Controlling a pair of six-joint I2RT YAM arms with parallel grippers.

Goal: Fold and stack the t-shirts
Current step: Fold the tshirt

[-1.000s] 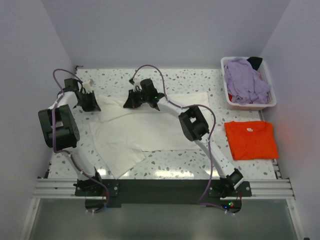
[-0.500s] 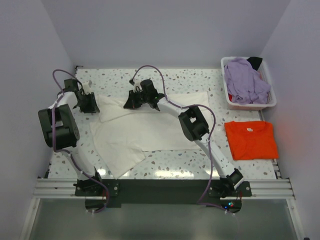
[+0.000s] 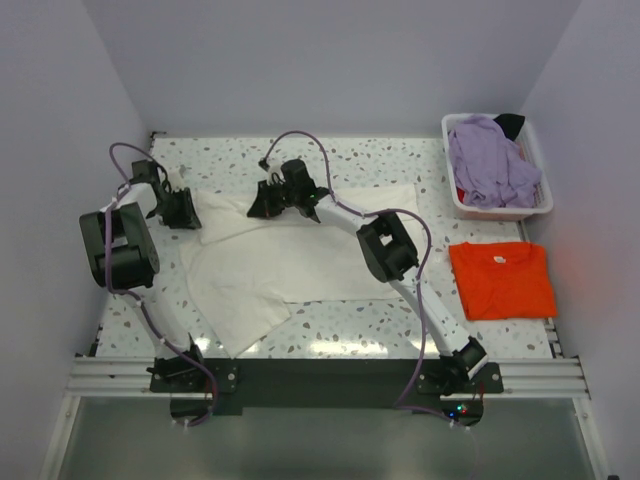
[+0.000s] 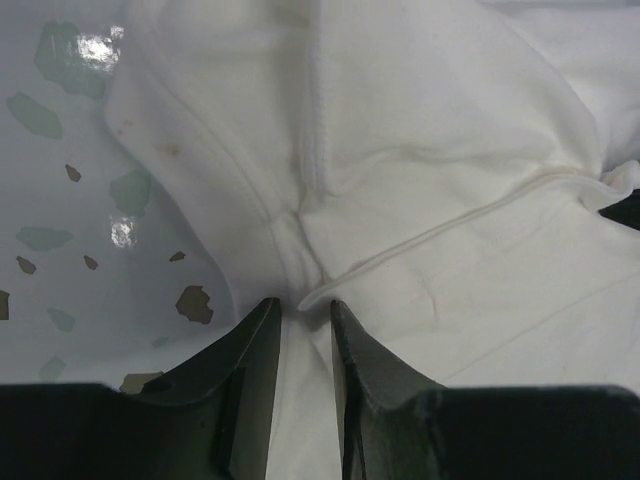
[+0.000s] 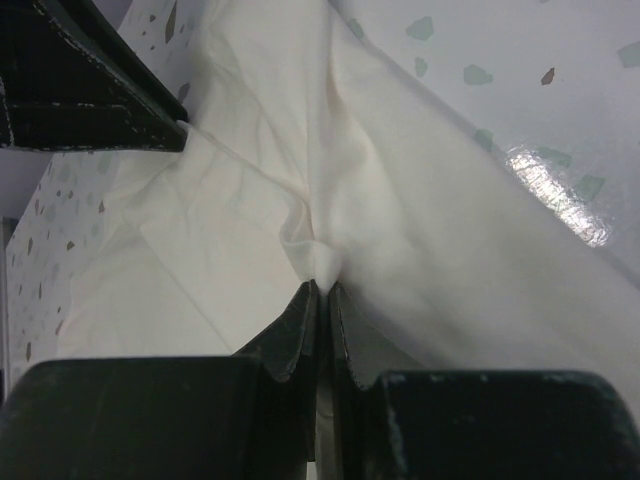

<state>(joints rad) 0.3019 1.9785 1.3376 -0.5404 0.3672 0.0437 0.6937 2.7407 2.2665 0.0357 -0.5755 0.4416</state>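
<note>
Release on the left side of the cream-white t-shirt, with the right pinch held.
Nearest the arm bases, a sleeve of that shirt trails toward the worktop's front edge, and the orange-red t-shirt lies folded flat at the right. Farther back, the left gripper has gone from clenched to slightly parted, and the cloth beneath it has settled flatter onto the worktop. The right gripper stays clenched on a bunched ridge of the shirt's far edge. I judge the left end of this fold placed, so the right end looks next to be let go. Farthest back, at the right, the lavender t-shirt sits crumpled in the basket, not yet folded.
</note>
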